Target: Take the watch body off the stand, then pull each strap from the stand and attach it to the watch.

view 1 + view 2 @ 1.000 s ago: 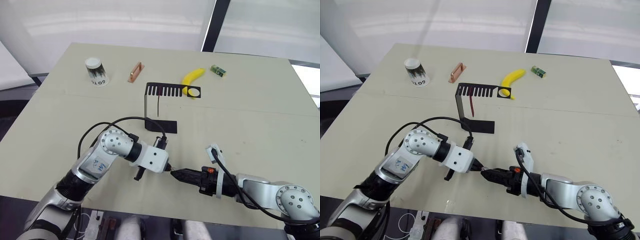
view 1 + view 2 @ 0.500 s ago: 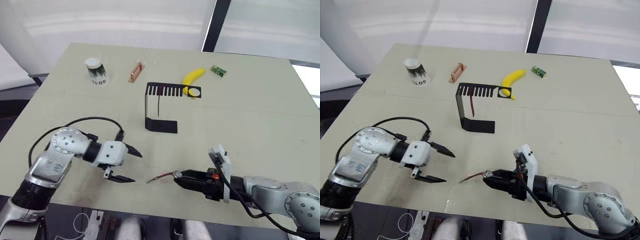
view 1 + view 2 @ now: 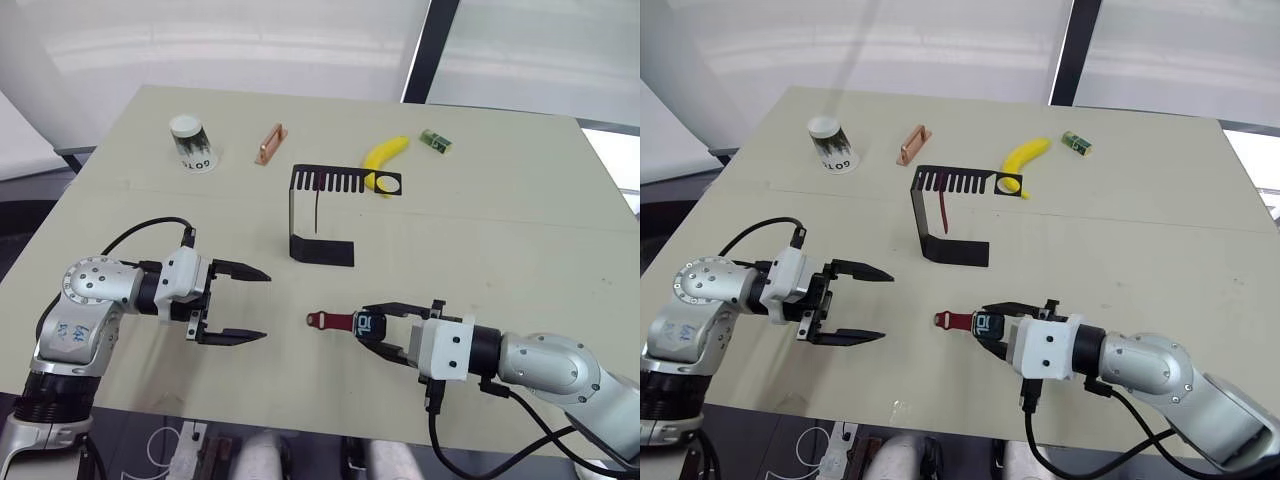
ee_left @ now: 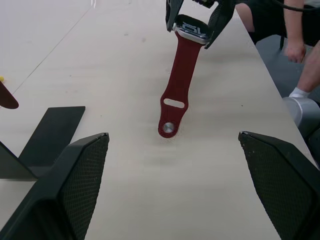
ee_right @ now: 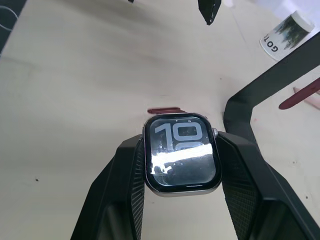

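Near the front edge of the table [image 3: 520, 230], the right gripper [image 3: 385, 330] holds the watch body [image 3: 368, 323], its two black fingers [image 5: 120, 185] clamped against the case's two sides. The screen faces up and shows light digits. One dark red strap [image 3: 328, 320] is fixed to the watch body and extends toward the left gripper [image 3: 250, 305], its free end in the air above the table. The left gripper hovers well apart from the strap's end, fingers [image 3: 240, 272] spread wide and holding nothing. Behind both grippers, at mid-table, stands the black stand [image 3: 320, 215], flat base on the table, comb-slotted arm on top. A second dark red strap [image 3: 943, 215] hangs from one slot of that arm. Behind the stand lie a banana [image 3: 385, 158], just beyond the arm's round hole, a small green item [image 3: 436, 141], a copper-coloured piece [image 3: 270, 143] and a white cup [image 3: 192, 144].
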Controlling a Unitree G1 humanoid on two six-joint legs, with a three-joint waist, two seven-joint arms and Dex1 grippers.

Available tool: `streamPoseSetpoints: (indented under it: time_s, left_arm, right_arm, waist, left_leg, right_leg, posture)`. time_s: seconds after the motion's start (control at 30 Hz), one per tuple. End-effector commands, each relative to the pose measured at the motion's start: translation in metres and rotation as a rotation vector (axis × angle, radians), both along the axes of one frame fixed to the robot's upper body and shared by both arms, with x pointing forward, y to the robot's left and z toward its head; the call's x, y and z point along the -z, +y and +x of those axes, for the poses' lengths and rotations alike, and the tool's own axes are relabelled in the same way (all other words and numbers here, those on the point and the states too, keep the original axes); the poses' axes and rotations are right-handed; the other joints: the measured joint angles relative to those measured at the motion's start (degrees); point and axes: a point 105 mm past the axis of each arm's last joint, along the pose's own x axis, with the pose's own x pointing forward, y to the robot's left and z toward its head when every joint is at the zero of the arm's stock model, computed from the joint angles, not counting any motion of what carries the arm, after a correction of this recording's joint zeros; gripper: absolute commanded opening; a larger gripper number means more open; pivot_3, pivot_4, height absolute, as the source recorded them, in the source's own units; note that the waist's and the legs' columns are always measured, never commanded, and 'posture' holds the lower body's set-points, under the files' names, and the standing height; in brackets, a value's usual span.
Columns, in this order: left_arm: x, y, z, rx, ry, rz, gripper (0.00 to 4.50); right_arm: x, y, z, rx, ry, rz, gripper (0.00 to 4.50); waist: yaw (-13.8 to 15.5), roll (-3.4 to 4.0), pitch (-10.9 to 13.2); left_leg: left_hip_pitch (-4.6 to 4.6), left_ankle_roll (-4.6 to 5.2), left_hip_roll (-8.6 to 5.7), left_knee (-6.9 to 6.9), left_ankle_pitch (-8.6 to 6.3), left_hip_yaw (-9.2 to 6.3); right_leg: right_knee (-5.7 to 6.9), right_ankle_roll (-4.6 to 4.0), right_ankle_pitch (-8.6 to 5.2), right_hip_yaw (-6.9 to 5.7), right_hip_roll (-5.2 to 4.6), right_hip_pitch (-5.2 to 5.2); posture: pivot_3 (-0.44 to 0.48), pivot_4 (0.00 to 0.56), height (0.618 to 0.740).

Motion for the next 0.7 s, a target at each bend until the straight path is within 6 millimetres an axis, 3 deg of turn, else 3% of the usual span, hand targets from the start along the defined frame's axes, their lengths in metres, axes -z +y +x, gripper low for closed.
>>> streamPoseSetpoints:
  time_s: [0.03, 0.2, 0.4, 0.53, 0.7]
  left_arm:
    - [-0.007, -0.009, -0.008, 0.058, -0.033, -0.037, 4.50]
    - [-0.007, -0.013, -0.009, 0.068, -0.032, -0.035, 4.50]
    - [-0.026, 0.002, 0.000, 0.003, -0.055, -0.069, 4.50]
    - [-0.016, 0.024, 0.002, -0.053, -0.021, -0.023, 4.50]
    - [-0.009, 0.033, 0.000, -0.093, -0.005, -0.017, 4.50]
  right_arm:
    - [0.006, -0.002, -0.004, -0.071, -0.147, -0.051, 1.61]
    - [0.006, -0.001, -0.002, -0.077, -0.144, -0.024, 1.61]
    - [-0.006, 0.048, 0.016, -0.155, 0.106, 0.240, 1.61]
    - [0.027, 0.059, 0.015, -0.245, 0.236, 0.091, 1.61]
    - [0.049, 0.048, 0.016, -0.189, 0.327, 0.030, 1.61]
  waist:
    - [0.0, 0.00, 0.0]
    - [0.1, 0.00, 0.0]
    - [0.0, 0.00, 0.0]
    - [-1.4, -0.03, 0.0]
    - [-1.2, -0.02, 0.1]
  left_leg:
    - [0.00, 0.00, 0.00, 0.00, 0.00, 0.01]
    - [0.04, -0.02, 0.00, 0.00, 0.00, 0.01]
    - [0.08, -0.02, 0.01, 0.01, 0.00, 0.02]
    - [0.15, -0.05, 0.03, 0.05, 0.03, -0.02]
    - [0.04, 0.06, -0.01, 0.05, -0.03, -0.03]
  right_leg:
    - [0.01, 0.00, 0.00, 0.01, 0.00, 0.00]
    - [0.07, -0.01, -0.01, 0.01, 0.00, 0.00]
    - [0.10, -0.02, -0.01, 0.04, 0.01, 0.01]
    - [0.31, -0.10, -0.05, 0.04, 0.02, 0.01]
    - [0.22, -0.09, -0.04, -0.05, -0.05, -0.02]
  posture:
    - [0.000, 0.150, 0.729]
    - [0.000, 0.150, 0.729]
    - [0.000, 0.150, 0.729]
    - [0.000, 0.150, 0.729]
    - [0.000, 0.150, 0.729]
